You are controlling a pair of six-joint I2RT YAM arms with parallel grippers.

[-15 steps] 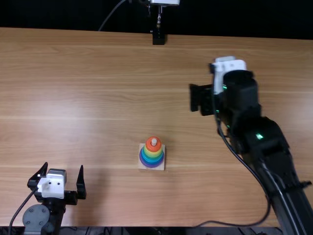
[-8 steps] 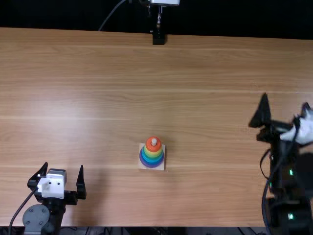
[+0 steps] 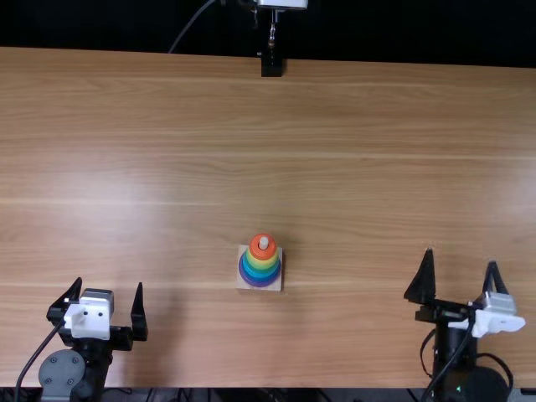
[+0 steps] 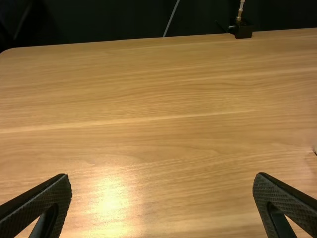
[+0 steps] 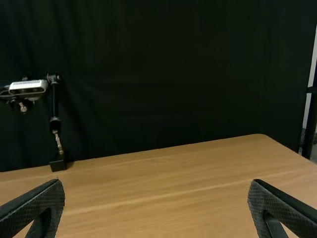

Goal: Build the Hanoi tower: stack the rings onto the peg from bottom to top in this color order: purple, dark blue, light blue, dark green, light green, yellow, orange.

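Wooden table [image 3: 167, 184]: one ring tower [image 3: 263, 261], one left pincer [image 3: 109, 282], one right pincer [image 3: 461, 256], both with fingers apart.

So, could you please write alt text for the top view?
A rainbow ring tower, orange on top and purple lowest, stands on a wooden table, with the open left gripper and open right gripper on either side, nearer the front edge.

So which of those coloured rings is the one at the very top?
The orange ring: it sits above the yellow ring, and the pale tip of the peg pokes up through its middle.
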